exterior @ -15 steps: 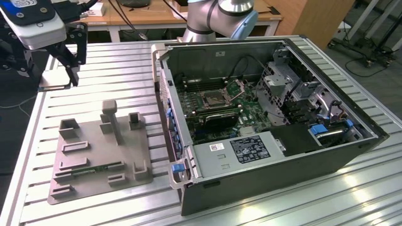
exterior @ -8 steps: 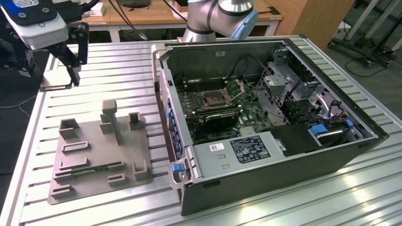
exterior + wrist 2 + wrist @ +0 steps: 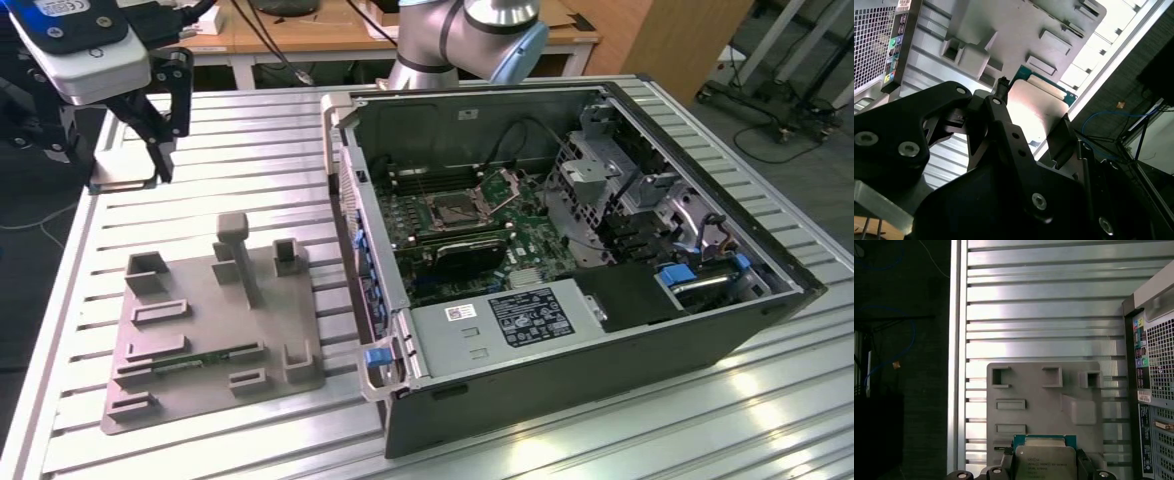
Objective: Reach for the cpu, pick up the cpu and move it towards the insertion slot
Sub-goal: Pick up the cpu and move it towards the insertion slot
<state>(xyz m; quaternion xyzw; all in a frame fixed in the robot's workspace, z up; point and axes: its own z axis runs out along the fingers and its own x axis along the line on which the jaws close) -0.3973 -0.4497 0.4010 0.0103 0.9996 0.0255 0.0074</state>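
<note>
Gripper (image 3: 1032,109), fingers clamped on opposite edges of the cpu (image 3: 1045,462), aloft outside the computer case (image 3: 574,380); insertion slot (image 3: 454,208) inside that case, well apart from the fingers.

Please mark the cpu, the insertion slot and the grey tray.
Silver square cpu (image 3: 1045,464): first wrist view, metal top.
Dark square insertion slot (image 3: 451,208): exterior view, socket centre.
Grey slotted tray (image 3: 195,296): exterior view, bare base.

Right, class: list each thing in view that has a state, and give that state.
cpu: gripped, held in the air.
gripper: shut on the cpu.
insertion slot: retention bracket hinged up, open.
computer case: on its side, side panel off.
memory stick: lying in the grey tray.
</note>
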